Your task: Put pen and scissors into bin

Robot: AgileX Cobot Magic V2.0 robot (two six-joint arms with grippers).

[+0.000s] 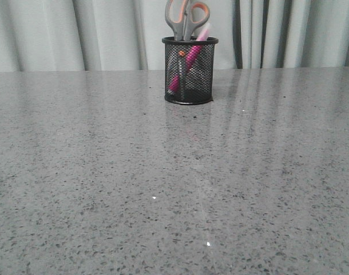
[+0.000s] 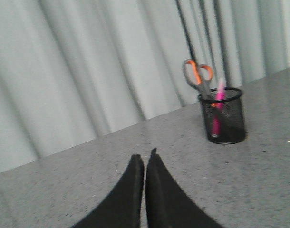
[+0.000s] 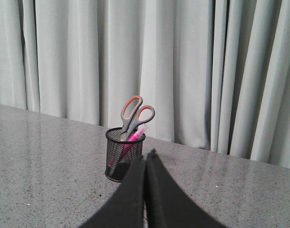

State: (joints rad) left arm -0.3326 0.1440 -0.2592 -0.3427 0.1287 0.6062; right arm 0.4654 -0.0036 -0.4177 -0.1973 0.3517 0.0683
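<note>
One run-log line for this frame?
pen: in bin | scissors: in bin, handles up | left gripper: shut, empty | right gripper: shut, empty

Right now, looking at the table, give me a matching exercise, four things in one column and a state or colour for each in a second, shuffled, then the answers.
Column one:
1. scissors
2. pen
3. bin
4. left pincer

Column two:
A. black wire mesh, standing upright on the table
B. shut, holding nothing
C. magenta, leaning inside the mesh
D. grey and orange handles sticking up above the rim

Pairs: 1-D, 2-C, 3-A, 4-B
</note>
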